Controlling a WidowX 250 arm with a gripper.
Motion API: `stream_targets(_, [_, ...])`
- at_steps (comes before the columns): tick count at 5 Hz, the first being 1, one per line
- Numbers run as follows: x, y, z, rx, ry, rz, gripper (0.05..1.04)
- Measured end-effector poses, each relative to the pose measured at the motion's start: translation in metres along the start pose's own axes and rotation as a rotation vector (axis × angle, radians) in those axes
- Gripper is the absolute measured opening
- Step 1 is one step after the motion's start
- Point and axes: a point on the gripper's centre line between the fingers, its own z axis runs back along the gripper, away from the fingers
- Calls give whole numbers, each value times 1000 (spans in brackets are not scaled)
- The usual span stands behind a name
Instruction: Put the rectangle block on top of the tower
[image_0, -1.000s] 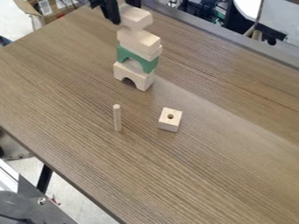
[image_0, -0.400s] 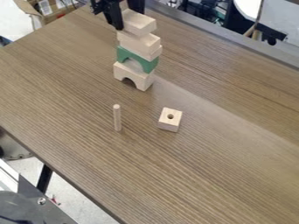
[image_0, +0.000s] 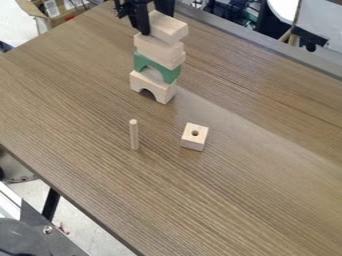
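Up to the top of the frame, left of centre, and straight to the rectangle block (image_0: 172, 29): pale wood, gripped between the two fingers of the black gripper (image_0: 156, 22), right over the tower. Clamped from both sides, jutting out a little to the right of the pieces below. Touching the tower or just above it? Impossible to tell from here. Down the tower, then: pale blocks (image_0: 157, 47) first, next a green arch (image_0: 141, 62), and at the foot a pale arch (image_0: 160, 91), opening downwards onto the wooden table (image_0: 234, 190). Stacked high, a bit uneven at the edges. On to the middle of the frame, below the tower: a thin wooden peg (image_0: 134, 135), seemingly standing upright on its end. Just to the right of that, well apart from the tower, a small pale block with a round hole (image_0: 193, 144) in its top face. Out past the table edge, into the upper left corner: a cardboard box (image_0: 29, 7). Away down to the lower left: a black table leg (image_0: 51, 202) against the pale floor (image_0: 83, 220), close to a dark grey panel (image_0: 40, 232) in the corner.
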Motion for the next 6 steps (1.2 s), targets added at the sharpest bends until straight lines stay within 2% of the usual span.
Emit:
stream_targets(1, [1,0,-4,13,-14,7,623])
stream_targets(2, [2,0,-4,17,-24,-16,919])
stream_targets(3, [1,0,-4,17,-21,-38,1007])
stream_targets(6, [2,-6,5,-4,15,-83,1000])
